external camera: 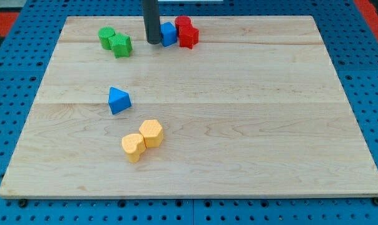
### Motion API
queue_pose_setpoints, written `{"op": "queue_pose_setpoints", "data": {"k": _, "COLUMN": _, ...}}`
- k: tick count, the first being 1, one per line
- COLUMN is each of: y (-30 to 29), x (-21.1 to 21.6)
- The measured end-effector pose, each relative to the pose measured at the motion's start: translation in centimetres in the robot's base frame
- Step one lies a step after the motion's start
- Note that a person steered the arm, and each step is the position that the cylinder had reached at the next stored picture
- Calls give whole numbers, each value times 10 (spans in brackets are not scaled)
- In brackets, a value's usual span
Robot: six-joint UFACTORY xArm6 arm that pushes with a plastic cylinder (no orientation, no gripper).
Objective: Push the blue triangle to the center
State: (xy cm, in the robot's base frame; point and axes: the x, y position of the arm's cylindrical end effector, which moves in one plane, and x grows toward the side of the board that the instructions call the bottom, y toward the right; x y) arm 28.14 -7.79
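Observation:
The blue triangle (118,100) lies on the wooden board (239,125), left of the middle. My rod comes down from the view's top and my tip (154,42) rests on the board near its top edge. The tip is right against the left side of a blue block (169,34). The triangle is well below and to the left of the tip, apart from it.
Two red blocks (186,32) sit touching the blue block's right side. Two green blocks (115,42) sit at the top left. Two yellow blocks, a heart (133,147) and a hexagon (151,132), lie below the triangle.

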Motion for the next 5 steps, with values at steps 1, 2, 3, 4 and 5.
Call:
{"op": "queue_pose_setpoints", "data": {"k": 1, "y": -1, "x": 75}}
{"op": "queue_pose_setpoints", "data": {"k": 2, "y": 39, "x": 130}}
{"op": "queue_pose_setpoints", "data": {"k": 3, "y": -6, "x": 184}}
{"op": "queue_pose_setpoints", "data": {"k": 4, "y": -73, "x": 191}}
{"op": "queue_pose_setpoints", "data": {"k": 5, "y": -94, "x": 173}}
